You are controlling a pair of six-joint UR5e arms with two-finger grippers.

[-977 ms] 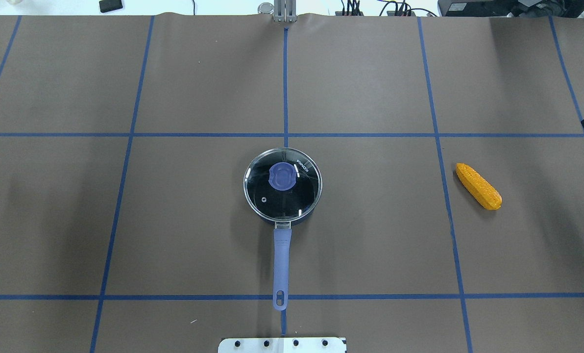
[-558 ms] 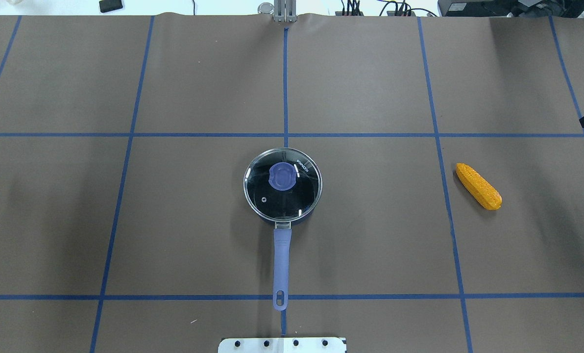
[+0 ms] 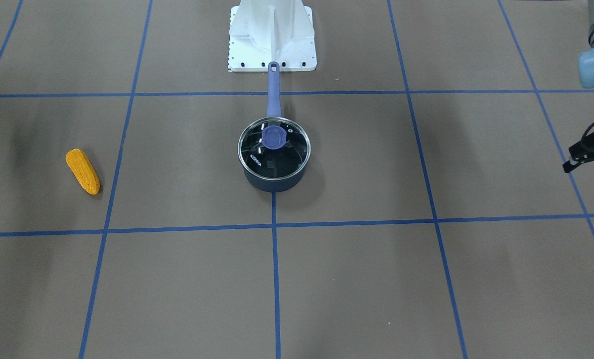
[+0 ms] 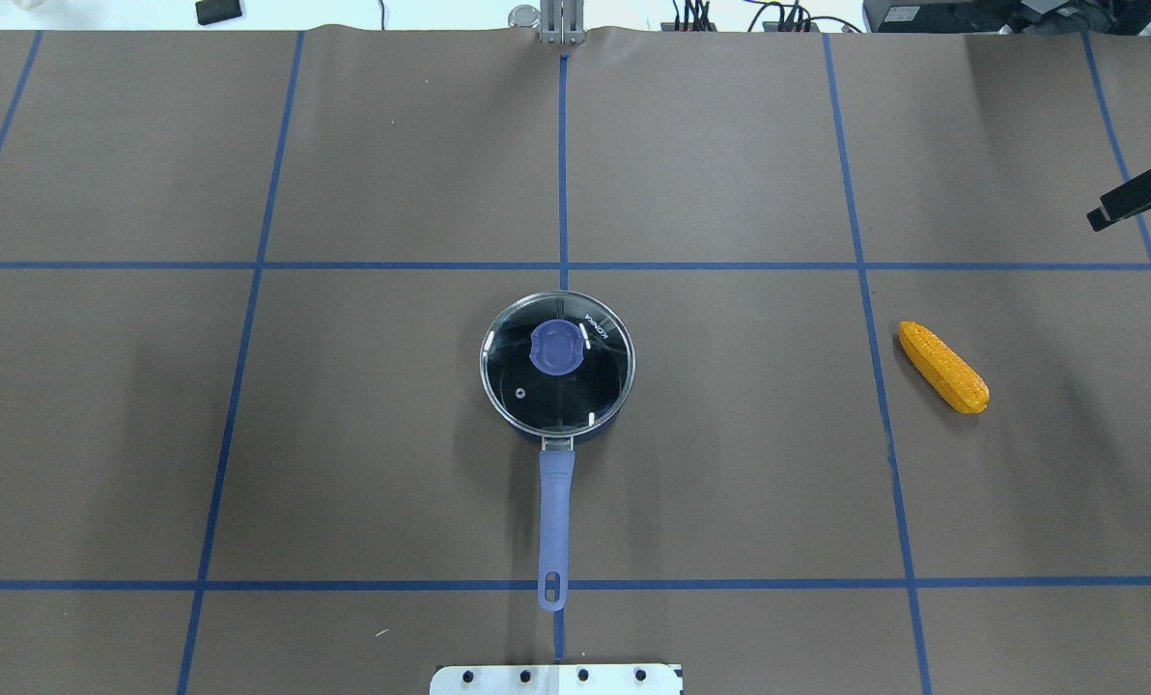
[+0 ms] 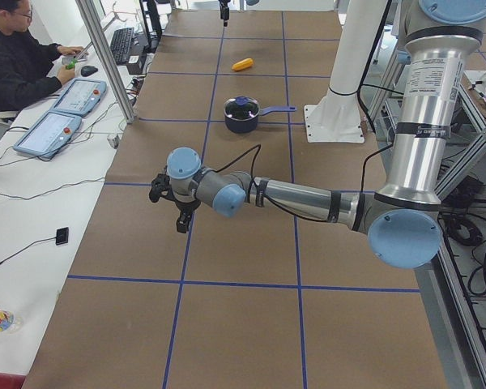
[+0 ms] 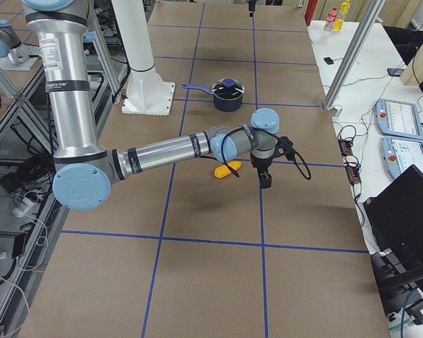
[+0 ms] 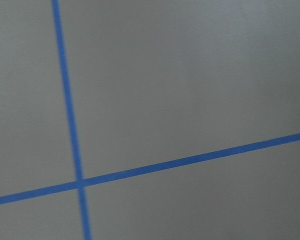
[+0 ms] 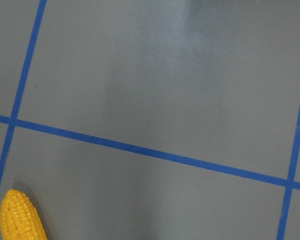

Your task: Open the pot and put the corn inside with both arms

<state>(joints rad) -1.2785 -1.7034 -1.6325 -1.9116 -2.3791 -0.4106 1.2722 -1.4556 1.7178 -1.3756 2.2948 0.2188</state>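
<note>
Exterior front-facing, pot: the pot point(image 3: 274, 183) stands on the brown table point(image 3: 376, 279) with its glass lid point(image 3: 277, 162) on. A lavender knob point(image 3: 273, 137) sits on the lid, and the long handle point(image 3: 273, 89) points at the robot's white base plate point(image 3: 272, 55).
Pot against the pincers: it is between the two, well apart from each, and toward the table's middle from either one.
Left pincer: the left pincer point(image 3: 588, 171) hangs above the table at the edge of the view, out to the pot's side. Its two black fingers stand apart and it holds nothing.
Left wrist view: this shows only the table cover and two crossing lines of blue tape point(image 7: 70, 125).
Right pincer: the right pincer point(image 6: 275, 165) hangs above the table on the near arm. Its fingers are spread and it holds nothing.
Corn: the corn point(image 4: 943, 367) lies flat and slanted on the table. It is on the robot's side of the right pincer and toward the pot from it, near the pincer but not touching it.
Right wrist view: one end of the corn shows in the lower left corner.
Corn against pot: the corn is well apart from the pot and outside it, with a tape line running between them.
</note>
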